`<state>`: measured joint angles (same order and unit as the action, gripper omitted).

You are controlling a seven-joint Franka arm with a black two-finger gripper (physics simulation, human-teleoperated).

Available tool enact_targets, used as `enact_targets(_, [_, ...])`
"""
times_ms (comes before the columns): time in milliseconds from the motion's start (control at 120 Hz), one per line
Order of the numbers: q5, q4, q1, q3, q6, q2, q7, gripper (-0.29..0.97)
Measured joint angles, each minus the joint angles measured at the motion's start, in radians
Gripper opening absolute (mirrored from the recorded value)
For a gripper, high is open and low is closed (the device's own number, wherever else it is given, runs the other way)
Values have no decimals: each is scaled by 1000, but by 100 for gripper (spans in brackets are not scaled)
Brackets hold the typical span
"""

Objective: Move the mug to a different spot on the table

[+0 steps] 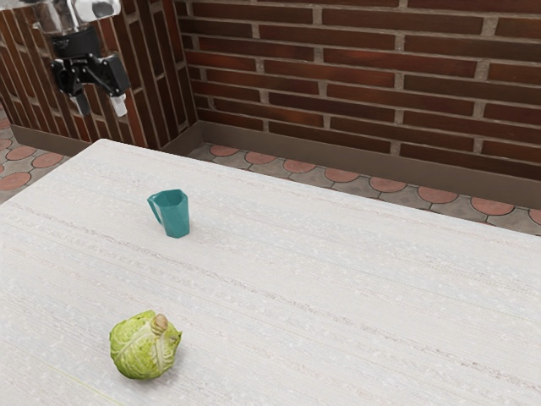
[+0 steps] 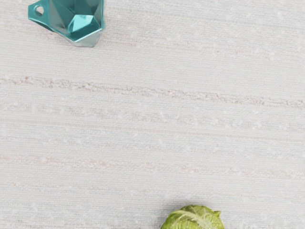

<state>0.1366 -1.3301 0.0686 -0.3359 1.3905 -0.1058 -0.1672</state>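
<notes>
A teal faceted mug stands upright on the pale table, its handle turned toward the exterior view's left. From above, the mug shows its open mouth and small handle. My gripper hangs high above the table's far left corner, well up and to the left of the mug. Its fingers are apart and nothing is between them.
A green cabbage lies near the table's front edge, below the mug; in the wrist view the cabbage sits far from the mug. Brick walls stand behind the table. Bare tabletop spreads to the exterior view's right.
</notes>
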Motion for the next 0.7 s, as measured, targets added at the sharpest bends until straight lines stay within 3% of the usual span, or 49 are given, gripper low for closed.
enact_targets(133, [-13,-9,9,21,56,-59,-18,66])
enact_targets(400, [14,331,-216,86,99,-464,37,66])
enact_targets(508, [20,511,-304,116,70,-625,112,66])
enact_targets(700, [64,652,-349,120,32,-757,359,66])
